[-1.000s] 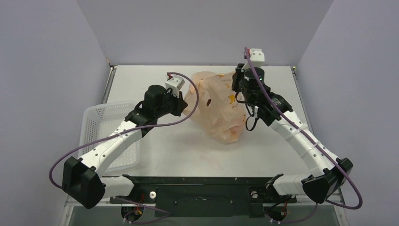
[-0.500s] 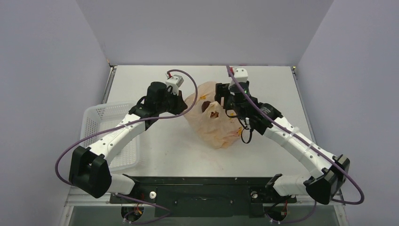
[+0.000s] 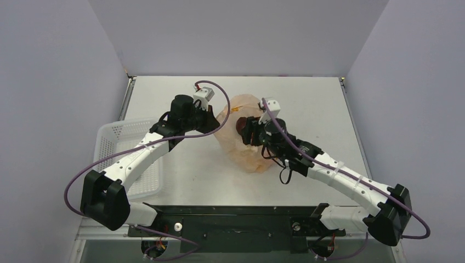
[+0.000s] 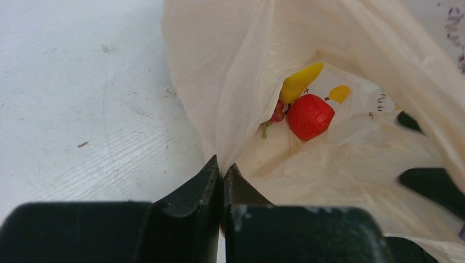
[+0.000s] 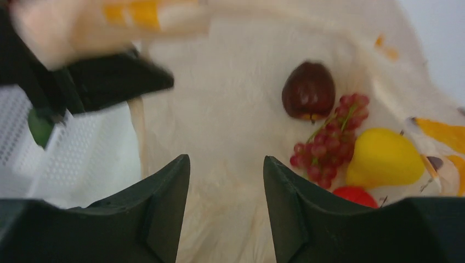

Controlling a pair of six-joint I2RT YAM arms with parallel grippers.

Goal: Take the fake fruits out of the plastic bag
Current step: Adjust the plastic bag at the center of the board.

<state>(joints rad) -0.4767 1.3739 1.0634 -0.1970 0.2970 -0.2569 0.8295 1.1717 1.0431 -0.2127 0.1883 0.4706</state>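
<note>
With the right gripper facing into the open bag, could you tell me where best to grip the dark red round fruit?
Probably across its round middle, the open right gripper coming straight in through the open plastic bag. The dark red round fruit has bare bag around it except where the berry cluster crowds one side, so keep fingers off there.

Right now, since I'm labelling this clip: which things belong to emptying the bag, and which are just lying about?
Job: plastic bag, pinched by the left gripper; open right gripper; inside it dark red fruit, berry cluster, bright red fruit, yellow fruit.
Lying about: white mesh basket.
</note>
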